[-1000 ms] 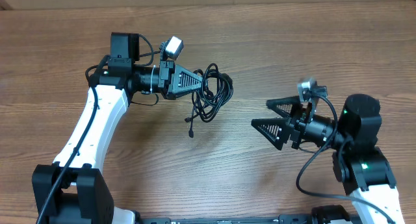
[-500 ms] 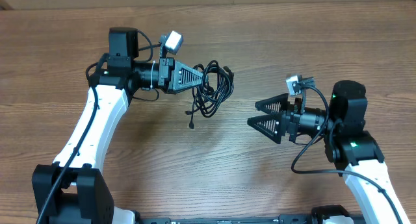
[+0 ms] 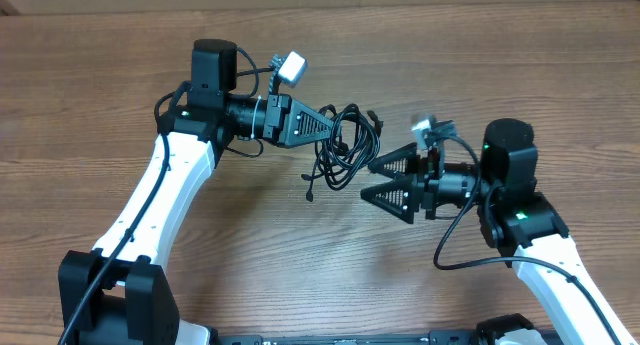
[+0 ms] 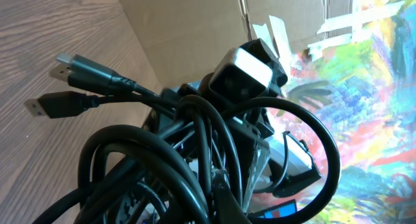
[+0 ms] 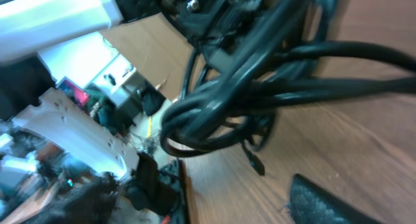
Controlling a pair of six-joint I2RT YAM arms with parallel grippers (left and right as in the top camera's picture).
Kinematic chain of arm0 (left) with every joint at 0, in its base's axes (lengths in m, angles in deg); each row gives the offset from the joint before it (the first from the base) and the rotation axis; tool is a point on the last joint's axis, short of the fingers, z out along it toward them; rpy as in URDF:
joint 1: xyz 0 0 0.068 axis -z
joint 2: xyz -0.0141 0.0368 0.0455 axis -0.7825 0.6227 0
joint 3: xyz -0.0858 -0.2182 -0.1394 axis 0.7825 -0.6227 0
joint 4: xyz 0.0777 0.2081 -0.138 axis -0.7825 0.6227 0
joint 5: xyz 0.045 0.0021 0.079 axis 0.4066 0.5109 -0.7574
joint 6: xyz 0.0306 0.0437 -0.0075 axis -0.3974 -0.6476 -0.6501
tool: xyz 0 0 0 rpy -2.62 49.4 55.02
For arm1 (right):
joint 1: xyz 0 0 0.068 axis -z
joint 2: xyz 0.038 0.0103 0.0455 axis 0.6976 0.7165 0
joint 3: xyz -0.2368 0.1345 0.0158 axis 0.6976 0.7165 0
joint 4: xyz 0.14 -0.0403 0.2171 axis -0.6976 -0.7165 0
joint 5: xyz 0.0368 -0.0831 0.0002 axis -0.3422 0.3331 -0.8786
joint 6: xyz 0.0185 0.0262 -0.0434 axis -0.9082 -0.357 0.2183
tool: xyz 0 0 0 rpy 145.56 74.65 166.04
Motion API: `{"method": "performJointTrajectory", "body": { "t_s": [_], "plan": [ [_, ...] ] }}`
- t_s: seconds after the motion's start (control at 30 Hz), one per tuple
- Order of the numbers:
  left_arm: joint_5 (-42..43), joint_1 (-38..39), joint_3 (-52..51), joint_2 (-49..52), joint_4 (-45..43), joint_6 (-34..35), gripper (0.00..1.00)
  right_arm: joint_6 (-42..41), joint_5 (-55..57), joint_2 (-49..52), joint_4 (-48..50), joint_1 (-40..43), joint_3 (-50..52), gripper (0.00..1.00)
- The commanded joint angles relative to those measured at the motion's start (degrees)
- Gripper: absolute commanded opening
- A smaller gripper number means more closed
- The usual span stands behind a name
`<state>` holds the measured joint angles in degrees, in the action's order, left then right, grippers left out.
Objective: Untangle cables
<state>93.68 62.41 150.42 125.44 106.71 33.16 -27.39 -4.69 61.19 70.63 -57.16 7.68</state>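
Observation:
The cables (image 3: 350, 143) are a tangled bundle of thin black cords hanging above the table's middle. My left gripper (image 3: 327, 129) is shut on the bundle's left side. One plug end (image 3: 310, 197) dangles below and another (image 3: 372, 115) sticks out at the upper right. In the left wrist view the loops (image 4: 195, 152) fill the frame, with two USB plugs (image 4: 62, 63) pointing left. My right gripper (image 3: 368, 181) is open, its tips just right of the bundle and level with its lower loops. The right wrist view shows the cables (image 5: 260, 87) close ahead, above one finger pad (image 5: 325, 201).
The wooden table (image 3: 480, 75) lies under both arms. The left arm's white link (image 3: 160, 185) runs from the front left, and the right arm's base (image 3: 545, 265) stands at the front right. A cardboard wall (image 4: 188, 29) rises behind the table.
My left gripper has carried the bundle to the right. My right gripper has moved left to the bundle, and its jaws have narrowed a little.

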Motion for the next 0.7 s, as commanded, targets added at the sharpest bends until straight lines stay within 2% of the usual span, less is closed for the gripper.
{"method": "performJointTrajectory", "body": {
  "t_s": [0.0,0.1,0.27,0.4,0.5,0.67],
  "plan": [
    [2.16,-0.11,1.38,0.07,-0.46,2.23,0.04,3.02,0.83,-0.09,0.31,-0.68,-1.75,0.75],
    [2.16,-0.11,1.38,0.07,-0.48,2.25,0.04,3.08,2.62,0.04,0.28,-0.79,-1.7,0.73],
    [2.14,-0.11,1.38,0.07,-1.49,4.59,0.04,3.48,8.0,2.21,0.37,-3.02,-1.7,0.63],
    [2.16,-0.11,1.38,0.07,-1.81,6.69,0.04,4.5,8.07,4.61,1.92,-4.11,-1.7,0.56],
    [2.16,-0.11,1.38,0.07,-1.79,6.67,0.04,4.46,7.87,5.6,3.63,-4.59,-1.7,0.47],
    [2.16,-0.11,1.38,0.09,-1.81,6.64,0.04,2.6,7.87,5.79,6.58,-4.74,-1.7,0.22]
  ]
}}
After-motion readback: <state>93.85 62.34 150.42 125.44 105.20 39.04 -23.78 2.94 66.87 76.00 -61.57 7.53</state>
